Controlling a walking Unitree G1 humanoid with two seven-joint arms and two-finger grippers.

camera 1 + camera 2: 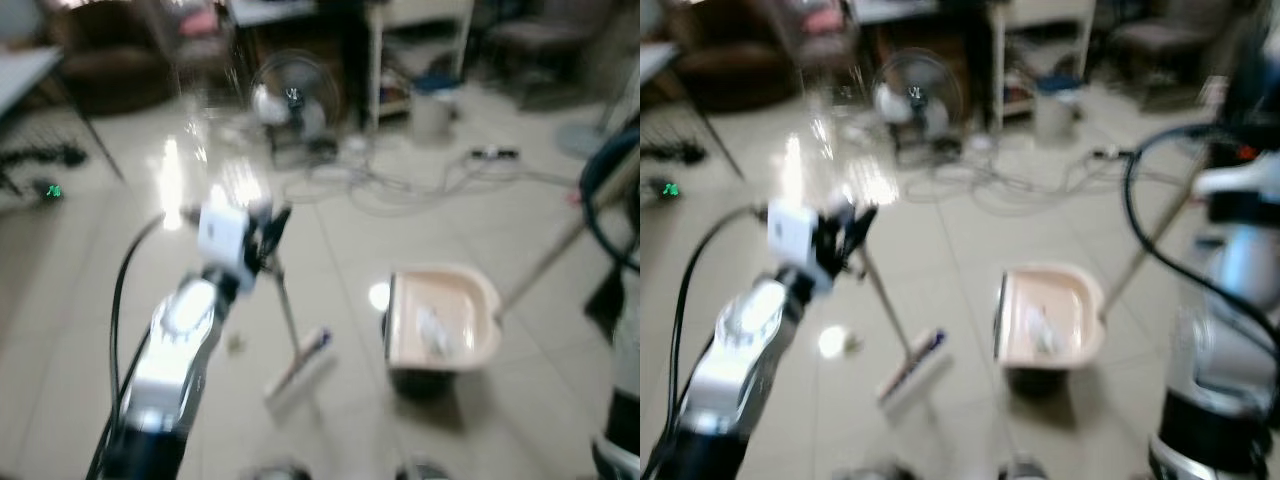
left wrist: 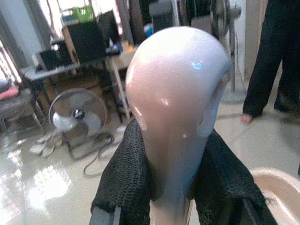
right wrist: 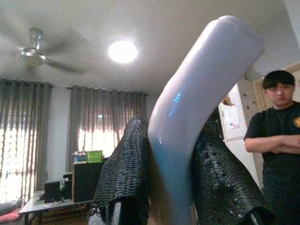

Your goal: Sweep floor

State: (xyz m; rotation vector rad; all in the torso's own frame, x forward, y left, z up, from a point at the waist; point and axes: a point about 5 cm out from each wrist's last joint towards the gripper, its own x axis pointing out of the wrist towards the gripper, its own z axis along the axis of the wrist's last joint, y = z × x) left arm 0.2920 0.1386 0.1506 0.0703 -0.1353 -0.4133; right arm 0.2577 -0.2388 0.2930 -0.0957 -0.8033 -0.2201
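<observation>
The head views are blurred. The left gripper (image 1: pixel 268 232) is raised over the tiled floor (image 1: pixel 420 440) and is clamped on the top of the broom handle (image 2: pixel 176 117); in the left wrist view its black mesh-covered fingers (image 2: pixel 126 183) press against both sides of the handle's rounded pale end. The broom (image 1: pixel 292 350) slants down from that gripper to its pale brush head (image 1: pixel 298 378), which rests on the floor just left of the dustpan (image 1: pixel 440 320). The dustpan is pinkish-beige, is up off the floor ahead of the robot, and holds a small whitish scrap (image 1: pixel 432 330). Its long handle (image 1: pixel 1150 240) rises diagonally to the robot's right. The right gripper (image 3: pixel 173 178) is closed on the curved pale end of the dustpan handle (image 3: pixel 197 108), with black fingers (image 3: pixel 220 183) on either side of it. A small pale bit of debris (image 1: pixel 848 343) lies on the floor left of the broom head. Further back stand a floor fan (image 1: pixel 293 100), a tangle of cables (image 1: pixel 400 185), a white bucket (image 1: pixel 432 115) and a counter leg (image 1: pixel 375 60). A person in dark clothing (image 3: pixel 279 154) stands with arms folded in the right wrist view, below a ceiling fan (image 3: pixel 35 51) and ceiling light (image 3: pixel 123 50).
</observation>
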